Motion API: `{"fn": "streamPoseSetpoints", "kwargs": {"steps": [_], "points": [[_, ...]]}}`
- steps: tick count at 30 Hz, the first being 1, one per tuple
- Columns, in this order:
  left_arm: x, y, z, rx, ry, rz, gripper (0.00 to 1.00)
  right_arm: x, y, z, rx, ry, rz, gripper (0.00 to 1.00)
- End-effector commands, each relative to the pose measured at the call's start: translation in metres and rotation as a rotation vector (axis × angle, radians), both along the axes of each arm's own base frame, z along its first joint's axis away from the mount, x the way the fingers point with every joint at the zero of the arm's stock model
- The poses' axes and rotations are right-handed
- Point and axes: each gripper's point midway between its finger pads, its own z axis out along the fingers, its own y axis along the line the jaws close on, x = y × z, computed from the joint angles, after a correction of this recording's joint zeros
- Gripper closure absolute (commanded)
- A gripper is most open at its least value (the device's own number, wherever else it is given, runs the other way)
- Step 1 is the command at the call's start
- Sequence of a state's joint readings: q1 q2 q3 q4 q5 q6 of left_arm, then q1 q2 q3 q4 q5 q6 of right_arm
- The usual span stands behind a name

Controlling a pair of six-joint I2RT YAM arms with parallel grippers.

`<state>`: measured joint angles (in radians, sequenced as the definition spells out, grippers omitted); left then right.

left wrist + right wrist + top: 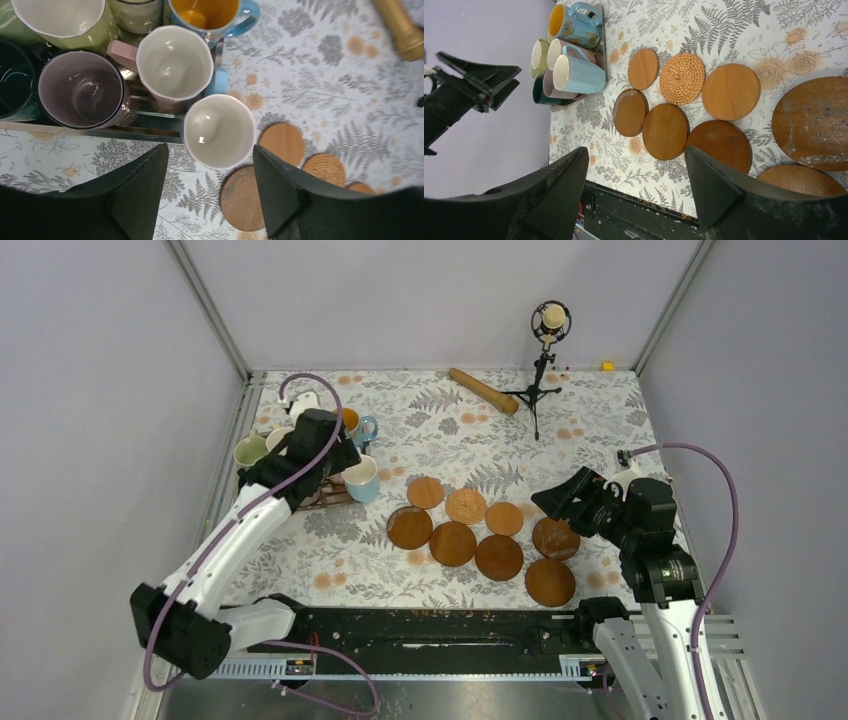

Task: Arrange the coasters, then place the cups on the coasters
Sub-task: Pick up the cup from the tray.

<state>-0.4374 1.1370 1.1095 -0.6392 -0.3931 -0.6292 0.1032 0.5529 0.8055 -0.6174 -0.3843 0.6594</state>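
Left hand (210, 150) hangs released over the light blue cup (218, 131); right hand (637, 150), released too, over the coasters (665, 131).

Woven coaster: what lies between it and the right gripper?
A smooth tan coaster lies between the woven coaster and the right gripper, seen in the top view.

The top external camera looks down from high above and behind the near edge, taking in the whole table (450, 435). The left wrist camera sits close over the cups (170, 62), facing steeply down. The right wrist camera, rolled sideways, looks from farther off across the coasters (665, 131). All 3 views share cups and coasters.
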Motion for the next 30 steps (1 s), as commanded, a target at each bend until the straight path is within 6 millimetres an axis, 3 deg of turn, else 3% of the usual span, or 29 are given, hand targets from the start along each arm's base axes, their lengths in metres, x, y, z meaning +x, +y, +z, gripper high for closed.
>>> {"fn": "streamPoseSetpoints", "kwargs": {"steps": [1,12,24,30], "points": [[0.008,0.002,-0.032,0.037,0.109,0.015,0.39,-0.004,0.005,0.000,0.001,-0.011,0.040,0.21],[0.014,0.007,-0.080,0.053,0.252,0.081,0.54,-0.006,0.004,-0.005,-0.002,-0.014,0.041,0.19],[0.009,0.001,-0.102,0.029,0.317,0.063,0.58,-0.004,0.005,-0.011,0.009,0.000,0.034,0.17],[0.003,-0.001,-0.110,0.028,0.350,0.047,0.66,-0.003,0.003,-0.014,0.002,-0.001,0.026,0.16]]}}
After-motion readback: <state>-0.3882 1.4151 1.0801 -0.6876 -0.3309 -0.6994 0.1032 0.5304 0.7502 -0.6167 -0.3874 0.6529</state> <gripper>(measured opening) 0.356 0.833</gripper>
